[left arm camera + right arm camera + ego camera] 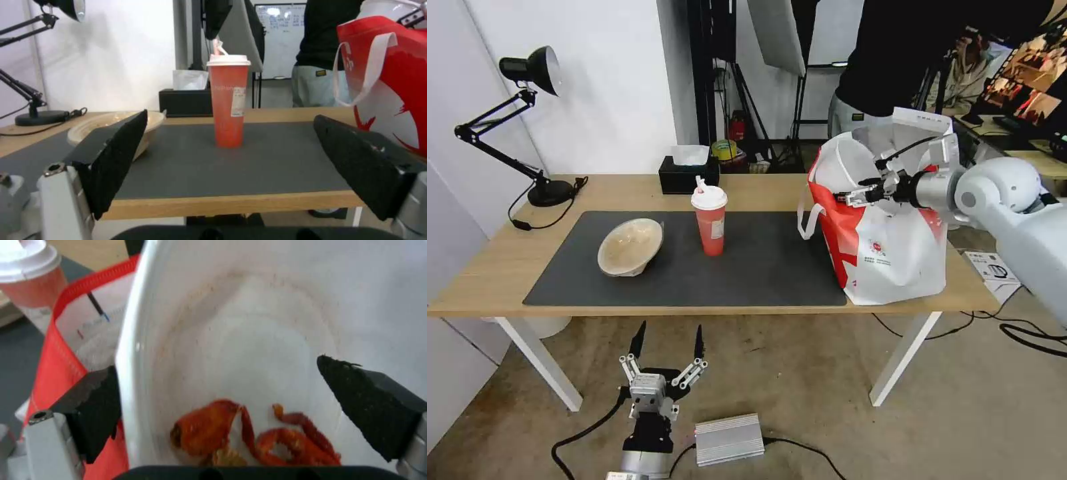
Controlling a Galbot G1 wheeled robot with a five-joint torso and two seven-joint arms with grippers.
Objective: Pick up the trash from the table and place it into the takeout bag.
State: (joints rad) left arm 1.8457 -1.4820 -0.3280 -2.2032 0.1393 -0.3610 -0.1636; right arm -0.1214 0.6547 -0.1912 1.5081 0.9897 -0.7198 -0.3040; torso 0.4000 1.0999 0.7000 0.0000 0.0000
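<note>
The white bowl (837,163) stands on edge in the mouth of the red-and-white takeout bag (887,247) at the table's right end. Red scraps lie in the white bowl (249,340). My right gripper (850,192) is open at the bag's mouth. One finger (95,406) is outside the bowl's rim, the other (365,396) inside. The red cup (710,220) with its white lid stands mid-mat, and the beige bowl (629,247) lies tilted to its left. My left gripper (668,341) is open in front of the table's (494,267) front edge, facing the cup (229,100).
A black desk lamp (527,73) stands at the far left corner and a black tissue box (688,175) behind the cup. The dark mat (760,267) covers the table's middle. A silver box (728,439) and cables lie on the floor. A person stands behind the bag.
</note>
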